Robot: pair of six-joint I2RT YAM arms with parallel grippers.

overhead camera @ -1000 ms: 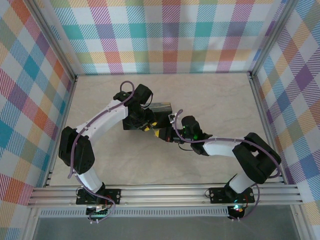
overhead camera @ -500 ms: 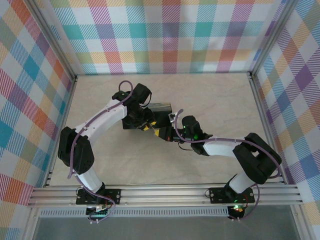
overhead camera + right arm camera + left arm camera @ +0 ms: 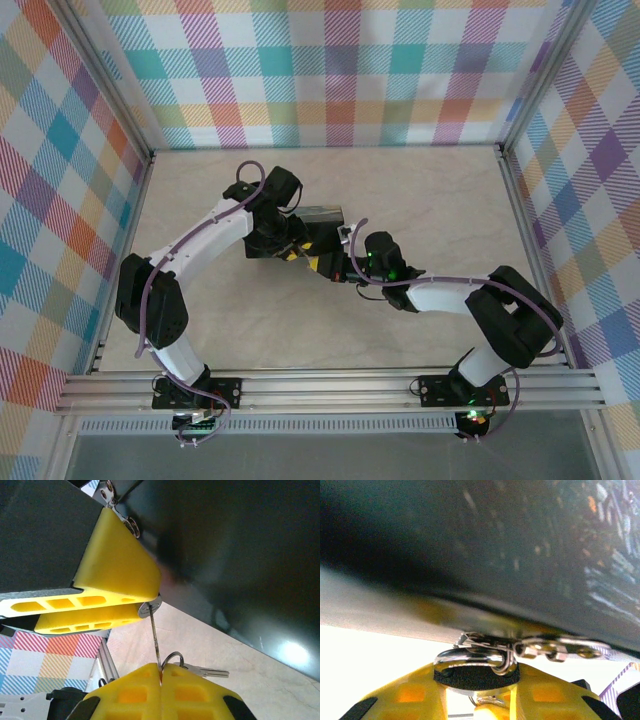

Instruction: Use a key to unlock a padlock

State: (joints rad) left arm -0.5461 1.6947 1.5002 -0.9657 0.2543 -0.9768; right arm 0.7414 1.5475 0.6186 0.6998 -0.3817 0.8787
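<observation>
Right gripper (image 3: 161, 673) pinches the key (image 3: 155, 640) tight, tip at the padlock (image 3: 150, 608) clamped in the left gripper (image 3: 477, 685); an off-axis twist could bend the blade or slip the grip.

Overhead view: bright, even, diffuse light; faint soft shadows beneath the arms on the pale table (image 3: 450, 200); sharp throughout. Left wrist view: close and blurred, the padlock (image 3: 470, 676) soft, background overexposed to white. Right wrist view: the key (image 3: 155, 642) crisp; a glare spot on the dark box (image 3: 240, 555).
</observation>
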